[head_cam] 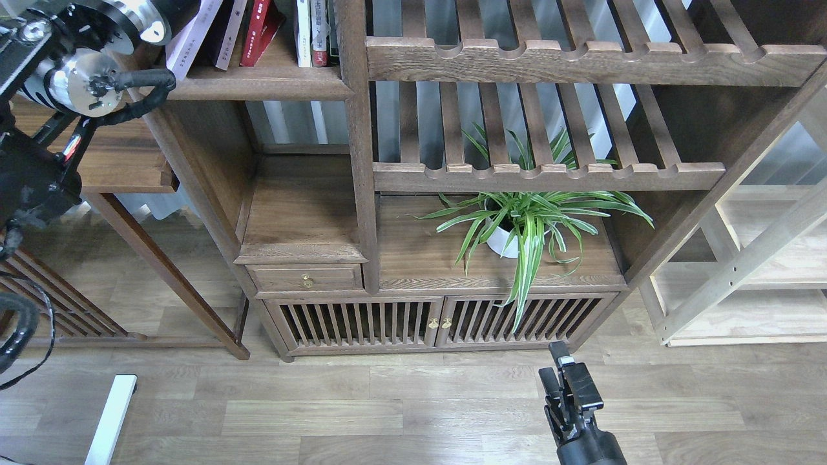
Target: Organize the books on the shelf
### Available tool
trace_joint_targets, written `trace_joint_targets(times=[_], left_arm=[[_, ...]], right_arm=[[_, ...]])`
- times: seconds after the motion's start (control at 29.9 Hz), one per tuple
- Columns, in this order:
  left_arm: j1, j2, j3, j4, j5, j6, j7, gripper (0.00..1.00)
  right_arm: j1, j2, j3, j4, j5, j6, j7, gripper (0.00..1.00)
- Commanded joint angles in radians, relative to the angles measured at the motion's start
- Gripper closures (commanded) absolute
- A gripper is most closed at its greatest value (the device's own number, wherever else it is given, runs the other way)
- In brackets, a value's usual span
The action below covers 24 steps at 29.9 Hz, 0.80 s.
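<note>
The shelf (258,85) is the dark-brown board at the top left of the bookcase. Three books stand leaning on it: a pale lavender-white one (187,35) on the left, a maroon one (223,32) beside it and a bright red one (258,29) to the right. My left arm's wrist (139,16) is at the shelf's left end, against the lavender book, and its gripper is cut off by the top edge. My right gripper (567,374) hangs low over the floor in front of the cabinet, far from the books. It is dark and its fingers stand open.
Slim white-spined (303,32) and red-spined (318,32) volumes stand at the shelf's right end against the upright post (355,129). Slatted racks (549,174) fill the right side, above a potted spider plant (523,226). A light pine frame (743,271) stands at the far right.
</note>
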Motion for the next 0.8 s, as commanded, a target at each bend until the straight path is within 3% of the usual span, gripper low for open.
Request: trace_joint_targets(times=[0.0,0.17,0.43,0.77], left_arm=[[0.003,0.01,-0.02,-0.055,0.0,0.004,0.009,0.49],[0.029,0.067,-0.059,-0.146,0.0,0.005,0.065,0.49],[0.128,0.167,-0.118,-0.285,-0.002,-0.005,0.095,0.48],[0.279,0.17,-0.195,-0.452,-0.003,-0.01,0.117,0.46]], right_arm=[[0.002,0.003,-0.001,0.0,0.0,0.0,0.0,0.19],[0.005,0.006,-0.001,0.0,-0.003,0.0,0.0,0.19],[0.019,0.009,-0.006,0.0,-0.012,0.0,-0.003,0.17],[0.054,0.001,-0.01,0.001,-0.047,0.0,-0.003,0.14]])
